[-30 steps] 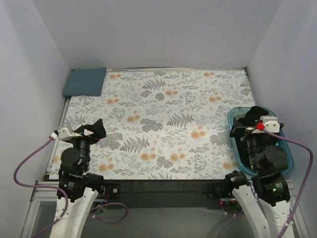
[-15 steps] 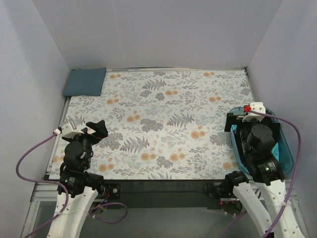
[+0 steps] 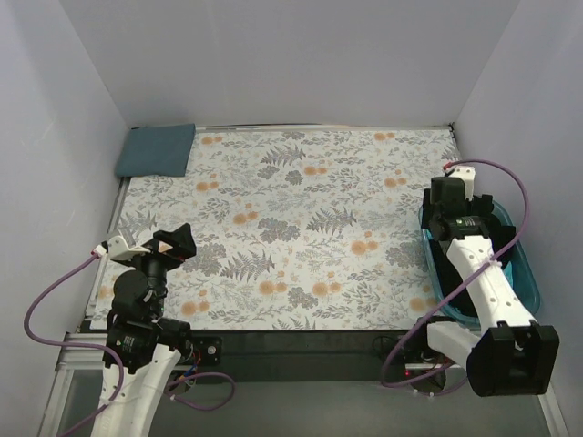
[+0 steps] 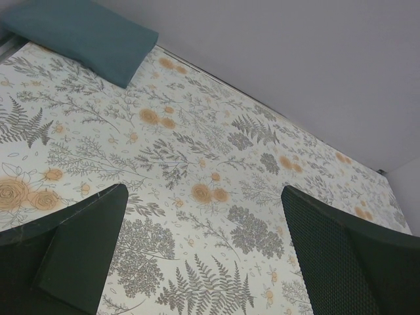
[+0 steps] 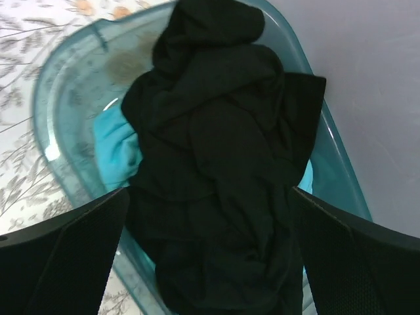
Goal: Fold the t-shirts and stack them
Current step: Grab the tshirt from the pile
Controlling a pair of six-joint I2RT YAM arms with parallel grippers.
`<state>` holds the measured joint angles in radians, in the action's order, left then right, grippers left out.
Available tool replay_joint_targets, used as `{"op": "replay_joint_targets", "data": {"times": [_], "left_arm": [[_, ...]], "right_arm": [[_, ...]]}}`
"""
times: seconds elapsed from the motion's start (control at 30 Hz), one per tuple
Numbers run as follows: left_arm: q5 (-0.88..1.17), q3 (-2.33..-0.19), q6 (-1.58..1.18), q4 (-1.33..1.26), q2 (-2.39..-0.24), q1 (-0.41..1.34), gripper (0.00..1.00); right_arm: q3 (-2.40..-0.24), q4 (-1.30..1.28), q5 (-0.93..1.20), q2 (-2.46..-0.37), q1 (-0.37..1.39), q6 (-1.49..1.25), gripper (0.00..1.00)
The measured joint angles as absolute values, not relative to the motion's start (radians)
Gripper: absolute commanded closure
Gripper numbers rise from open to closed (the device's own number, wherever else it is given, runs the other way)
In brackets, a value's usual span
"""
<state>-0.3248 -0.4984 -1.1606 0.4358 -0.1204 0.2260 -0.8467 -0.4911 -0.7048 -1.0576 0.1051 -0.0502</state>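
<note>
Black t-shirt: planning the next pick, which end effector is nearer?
Right. The right end effector hovers over the black t-shirt in the tub; the left end effector is far across the table.

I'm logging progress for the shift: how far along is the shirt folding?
Done: one blue-grey shirt lies folded at the far-left corner of the table. In hand: nothing gripped; the right gripper, jaws open, hangs over the black shirt in the tub. Remaining: that shirt and the turquoise shirt under it, both unfolded.
</note>
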Motion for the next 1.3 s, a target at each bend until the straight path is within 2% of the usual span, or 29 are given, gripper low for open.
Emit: {"op": "replay_joint_targets", "data": {"times": [0.33, 0.43, 0.47, 0.63, 0.67, 0.83, 0.87, 1.13, 1.3], "left_arm": [[-0.325, -0.498, -1.160, 0.435, -0.109, 0.233, 0.02], [-0.325, -0.498, -1.160, 0.436, -0.109, 0.233, 0.02], [-0.325, -0.498, -1.160, 0.436, -0.109, 0.233, 0.02], [-0.325, -0.498, -1.160, 0.436, -0.109, 0.233, 0.02], [-0.325, -0.498, -1.160, 0.436, -0.109, 0.233, 0.02], [-0.325, -0.498, -1.160, 0.436, -0.109, 0.233, 0.02], [-0.325, -0.498, -1.160, 0.436, -0.109, 0.234, 0.02], [-0.325, -0.498, -1.160, 0.436, -0.109, 0.239, 0.02], [-0.325, -0.498, -1.160, 0.436, -0.109, 0.241, 0.02]], "right_arm": [[-0.892, -0.463, -0.522, -1.301, -0.171, -0.182, 0.10], [-0.892, -0.456, -0.468, -1.332, -0.201, -0.208, 0.15], [-0.891, -0.452, -0.453, -1.339, -0.207, -0.215, 0.23], [-0.871, -0.435, -0.407, -1.346, -0.222, -0.243, 0.48], [-0.866, -0.435, -0.403, -1.346, -0.223, -0.248, 0.58], [-0.841, -0.419, -0.394, -1.343, -0.223, -0.253, 0.89], [-0.836, -0.416, -0.394, -1.341, -0.223, -0.253, 0.98], [-0.832, -0.429, -0.372, -1.239, -0.223, -0.239, 0.99], [-0.942, -0.503, -0.308, -1.164, -0.220, -0.220, 0.99]]}}
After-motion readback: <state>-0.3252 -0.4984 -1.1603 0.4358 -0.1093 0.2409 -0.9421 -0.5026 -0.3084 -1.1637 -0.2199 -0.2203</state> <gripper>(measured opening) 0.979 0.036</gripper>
